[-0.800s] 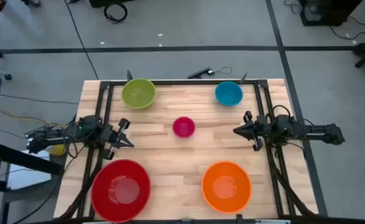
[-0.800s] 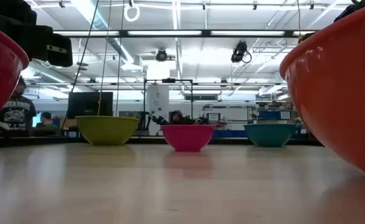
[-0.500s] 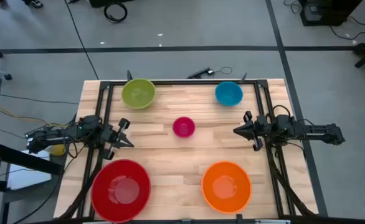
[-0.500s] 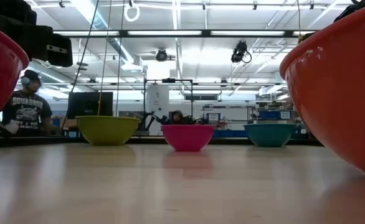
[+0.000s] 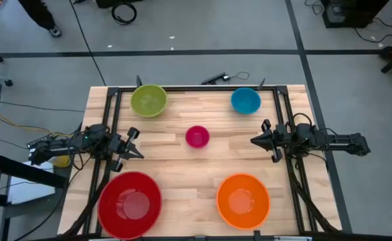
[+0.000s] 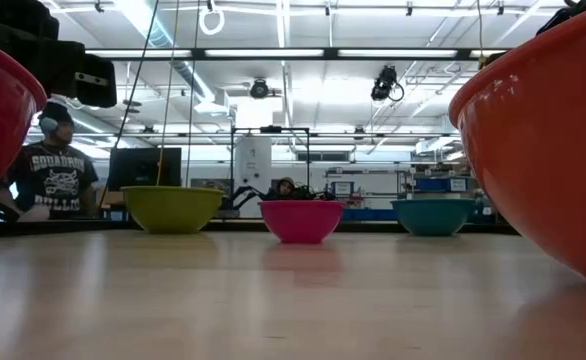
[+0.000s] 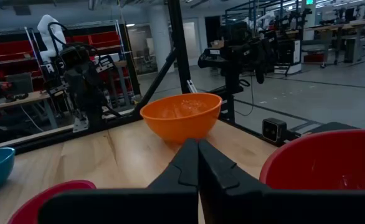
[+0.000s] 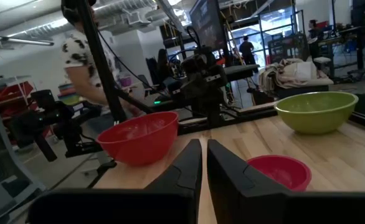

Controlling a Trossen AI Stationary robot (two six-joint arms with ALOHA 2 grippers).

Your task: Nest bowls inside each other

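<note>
Meanwhile, on my screens nothing on the table has shifted since the earlier frames; only the person (image 6: 55, 170) behind the far edge has moved, now facing the table in a dark printed shirt, and a foot shows at the top left corner of the high view.

From left to right: my left gripper (image 5: 133, 143) hovers at the left edge of the table, fingers pressed together and empty. Near it, at the front left, sits the red bowl (image 5: 130, 203), and behind it, at the back left, the lime green bowl (image 5: 148, 100). The small magenta bowl (image 5: 197, 136) stands alone in the middle, well apart from the rest and between the two grippers. The orange bowl (image 5: 243, 199) sits at the front right, the blue bowl (image 5: 245, 100) at the back right. My right gripper (image 5: 257, 140) hangs at the right edge, its fingers nearly together with a thin gap, holding nothing.

No bowl is nested yet, and nothing lies between them. They rest on a light wooden table (image 5: 182, 167) framed by black rails, on a grey floor; beyond it, the low view shows a workshop with strip lights and benches.
</note>
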